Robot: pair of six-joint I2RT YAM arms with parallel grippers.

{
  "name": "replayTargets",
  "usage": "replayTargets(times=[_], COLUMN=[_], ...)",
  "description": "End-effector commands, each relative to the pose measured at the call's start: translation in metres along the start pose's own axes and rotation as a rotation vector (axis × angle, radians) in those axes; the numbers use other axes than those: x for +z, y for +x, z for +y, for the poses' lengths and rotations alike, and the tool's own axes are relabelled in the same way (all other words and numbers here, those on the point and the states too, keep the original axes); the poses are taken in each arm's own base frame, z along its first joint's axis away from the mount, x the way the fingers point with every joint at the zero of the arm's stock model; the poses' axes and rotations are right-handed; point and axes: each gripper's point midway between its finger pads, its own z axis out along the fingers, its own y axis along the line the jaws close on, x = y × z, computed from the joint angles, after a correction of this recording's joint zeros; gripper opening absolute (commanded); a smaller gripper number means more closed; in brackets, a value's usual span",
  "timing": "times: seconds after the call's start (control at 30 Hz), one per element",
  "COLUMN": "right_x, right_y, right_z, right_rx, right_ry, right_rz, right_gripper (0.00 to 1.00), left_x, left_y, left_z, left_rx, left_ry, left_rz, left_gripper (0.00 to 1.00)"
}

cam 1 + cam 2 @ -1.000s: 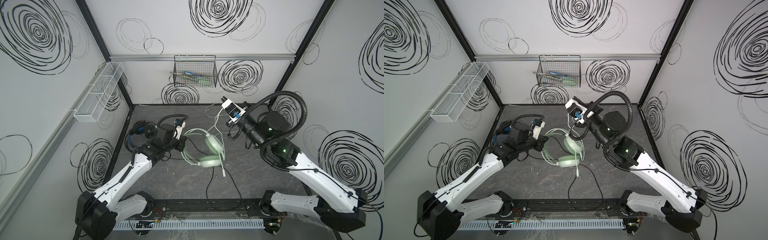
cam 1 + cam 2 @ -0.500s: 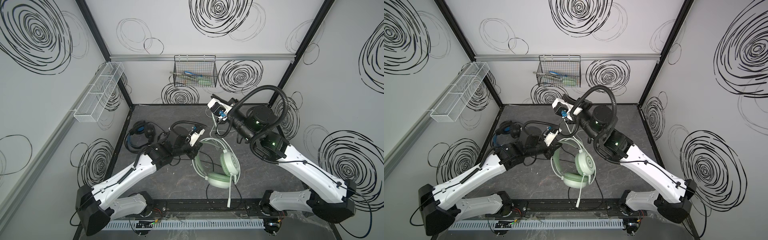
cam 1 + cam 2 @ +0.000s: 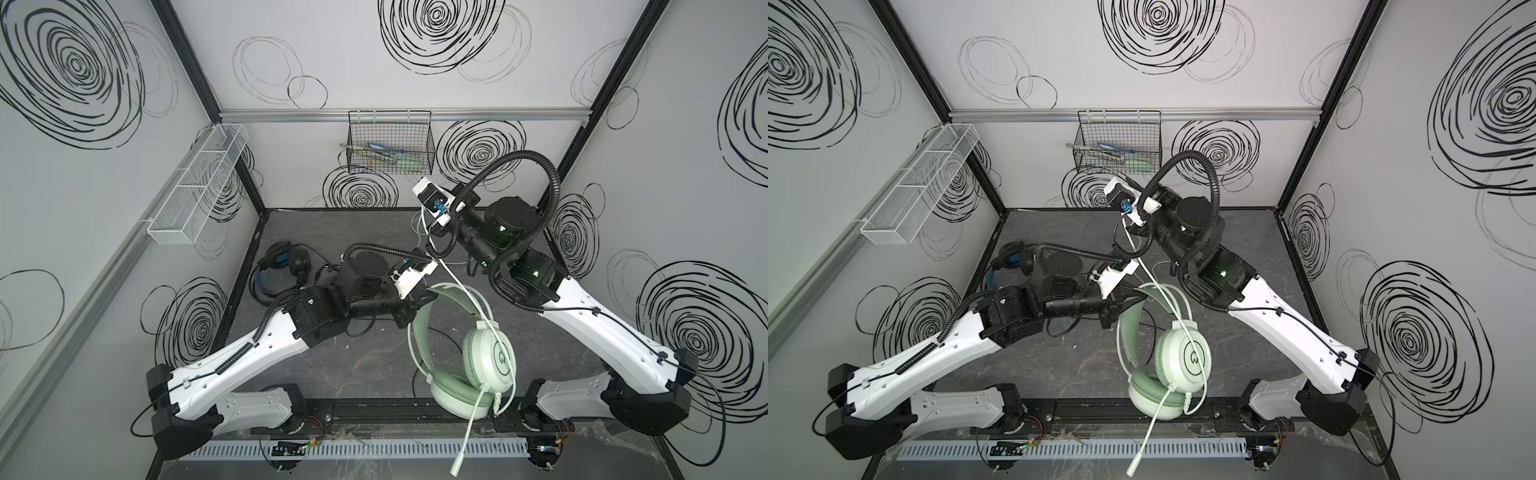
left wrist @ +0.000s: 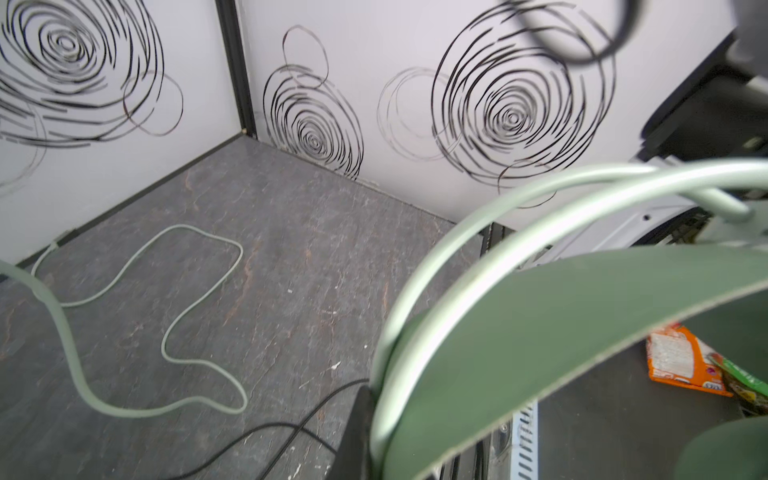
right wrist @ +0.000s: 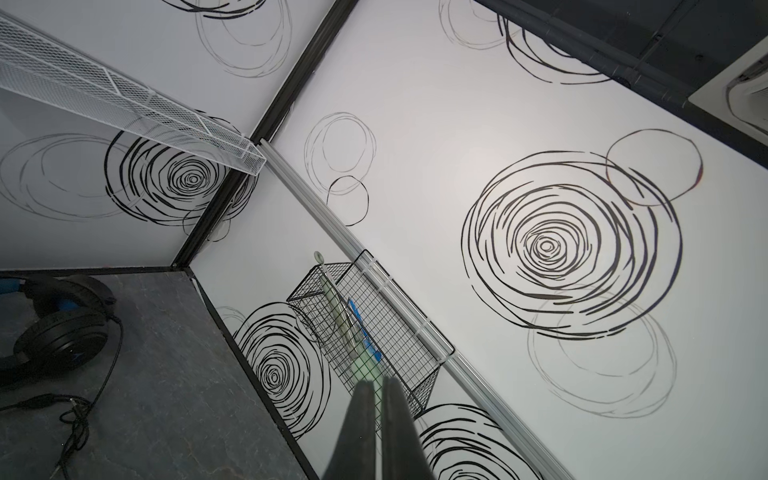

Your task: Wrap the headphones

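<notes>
At the far left, close to the side wall, the black headset (image 3: 282, 266) lies flat on the worktop (image 3: 365, 365) with its black cord loose beside it; neither arm is on it, so its turn seems yet to come.

Next comes the left hand (image 3: 419, 304), clamped on the headband (image 4: 582, 332) of the green headset (image 3: 490, 357). The headset hangs in the air over the front middle of the worktop, ear cups down and the mic boom pointing at the front rail.

From the headset the white cord (image 3: 461, 286) runs up in a straight line to the right hand (image 5: 377, 390), raised near the back wall with its fingers pressed together on the cord. The rest of the cord lies in loose bends on the worktop at the back.

This looks like the start of winding the first headset. The next move calls for the right hand to let go of the cord and grip it anew. The left hand must hold steady, and the line must stay snug enough not to slip.
</notes>
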Motion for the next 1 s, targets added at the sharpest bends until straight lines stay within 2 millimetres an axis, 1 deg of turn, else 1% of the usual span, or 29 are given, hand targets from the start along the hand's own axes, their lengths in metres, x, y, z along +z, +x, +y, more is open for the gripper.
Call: replayTargets(times=[0.0,0.07,0.17,0.23,0.4,0.5,0.73,0.83,0.97], right_x=[0.001,0.000,0.000,0.000,-0.002,-0.002,-0.009,-0.007,-0.006], right_y=[-0.009,-0.009,-0.009,-0.008,-0.011,-0.010,-0.010,-0.007,0.005], right_z=[-0.013,-0.020,-0.027,-0.027,-0.025,-0.026,-0.025,-0.029,-0.031], right_rx=[0.089,0.133,0.185,0.195,0.206,0.223,0.293,0.338,0.418], right_ry=[0.026,0.027,0.021,0.010,-0.005,-0.005,-0.025,-0.019,-0.034], right_rz=[-0.034,-0.047,-0.068,-0.074,-0.094,-0.088,-0.111,-0.120,-0.133], right_gripper=[0.04,0.06,0.08,0.09,0.12,0.14,0.32,0.36,0.45], left_x=[-0.038,-0.050,-0.060,-0.063,-0.063,-0.069,-0.091,-0.095,-0.098], left_y=[-0.064,-0.078,-0.092,-0.099,-0.112,-0.123,-0.150,-0.156,-0.157], left_z=[-0.036,-0.042,-0.045,-0.047,-0.053,-0.060,-0.073,-0.072,-0.062], left_rx=[0.020,0.021,0.030,0.037,0.044,0.038,0.002,0.000,-0.014], left_ry=[0.122,0.134,0.136,0.139,0.174,0.212,0.327,0.319,0.273], left_rz=[-0.209,-0.254,-0.293,-0.308,-0.348,-0.395,-0.514,-0.529,-0.544], left_gripper=[0.00,0.00,0.00,0.00,0.00,0.00,0.00,0.00,0.00])
